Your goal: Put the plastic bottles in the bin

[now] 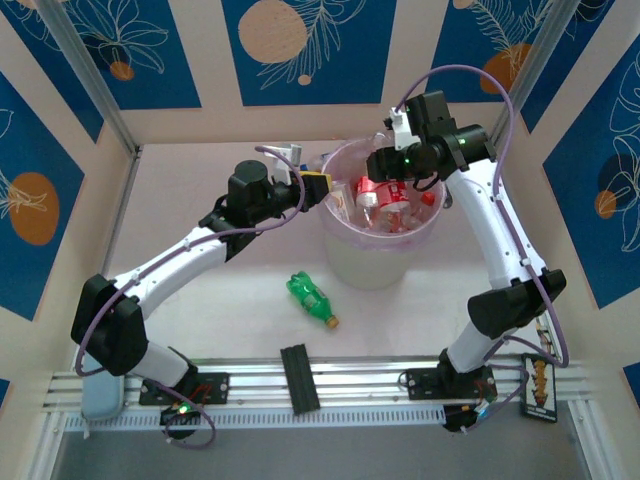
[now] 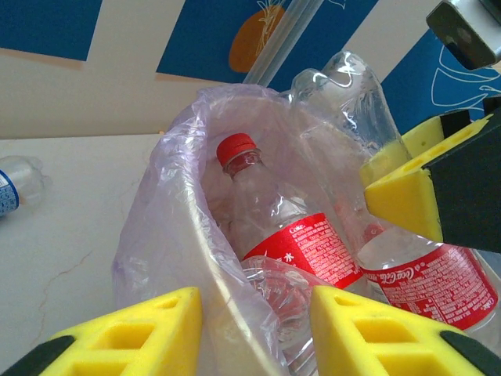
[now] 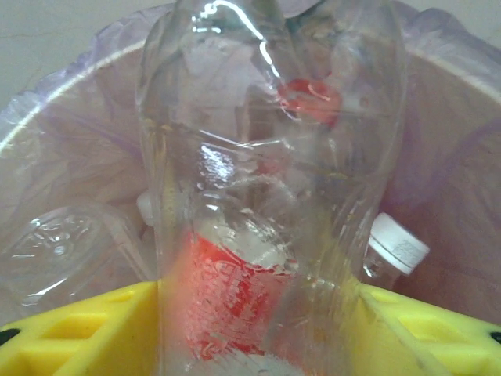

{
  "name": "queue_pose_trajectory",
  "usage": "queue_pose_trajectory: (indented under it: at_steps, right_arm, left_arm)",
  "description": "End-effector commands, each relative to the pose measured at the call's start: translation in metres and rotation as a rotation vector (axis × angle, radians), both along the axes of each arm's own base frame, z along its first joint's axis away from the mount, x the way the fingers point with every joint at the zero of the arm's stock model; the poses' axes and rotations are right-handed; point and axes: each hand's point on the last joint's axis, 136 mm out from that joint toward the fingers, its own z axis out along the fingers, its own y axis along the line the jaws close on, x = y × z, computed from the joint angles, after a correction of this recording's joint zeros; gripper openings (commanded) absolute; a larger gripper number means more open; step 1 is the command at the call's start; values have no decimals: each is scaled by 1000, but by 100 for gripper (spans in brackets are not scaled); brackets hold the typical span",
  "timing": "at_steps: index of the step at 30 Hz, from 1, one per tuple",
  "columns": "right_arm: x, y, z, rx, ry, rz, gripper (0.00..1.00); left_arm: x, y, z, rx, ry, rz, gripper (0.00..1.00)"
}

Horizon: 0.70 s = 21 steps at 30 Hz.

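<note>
Right hand (image 3: 258, 296) grips clear bottle (image 3: 266, 157) over bin (image 3: 70, 86), inside rim.

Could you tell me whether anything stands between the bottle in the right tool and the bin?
Nothing visible does. The right tool holds the clear bottle above the open bin, and the only things below it are bottles already inside. The left tool sits at the rim, off to the side of that path.
</note>
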Motion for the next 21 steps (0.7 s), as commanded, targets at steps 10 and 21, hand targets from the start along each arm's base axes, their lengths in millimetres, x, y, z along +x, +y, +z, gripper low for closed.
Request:
queue_pose_trajectory:
  at_steps: [10,21]
  right_arm:
    - [-13,-50,17,-62,-82,-111,70]
    - [-9,-56,19,-79,-86,-126,61]
  left_arm:
    - [2,-6,-11,50,11,-4,41]
    - [2,-2,-11,66,7,10,41]
